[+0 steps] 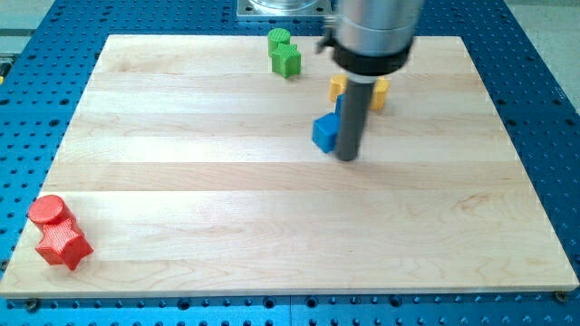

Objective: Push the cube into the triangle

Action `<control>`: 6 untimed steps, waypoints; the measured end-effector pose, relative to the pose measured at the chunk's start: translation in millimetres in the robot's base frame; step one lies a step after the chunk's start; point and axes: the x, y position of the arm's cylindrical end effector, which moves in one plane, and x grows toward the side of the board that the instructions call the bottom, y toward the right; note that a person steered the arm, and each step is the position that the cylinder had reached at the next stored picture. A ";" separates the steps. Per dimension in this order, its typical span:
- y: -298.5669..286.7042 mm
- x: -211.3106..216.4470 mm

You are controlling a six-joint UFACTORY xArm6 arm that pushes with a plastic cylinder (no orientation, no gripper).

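Observation:
A blue cube (324,132) lies a little right of the board's middle, in the upper half. My tip (348,157) stands right beside it, at the cube's right and slightly toward the view's bottom, touching or nearly touching it. More blue shows just behind the rod at the cube's upper right (338,107); I cannot make out its shape. A yellow block (339,87) sits behind the rod above the cube, mostly hidden; its shape is unclear.
Two green blocks (283,51) stand together near the board's top edge. A red cylinder (48,210) and a red star (63,244) sit at the bottom left corner. The wooden board (227,208) lies on a blue perforated table.

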 end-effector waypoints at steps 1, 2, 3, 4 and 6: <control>-12.3 -29.8; -17.8 -66.5; -107.0 1.8; -98.1 -49.7; -50.0 -99.7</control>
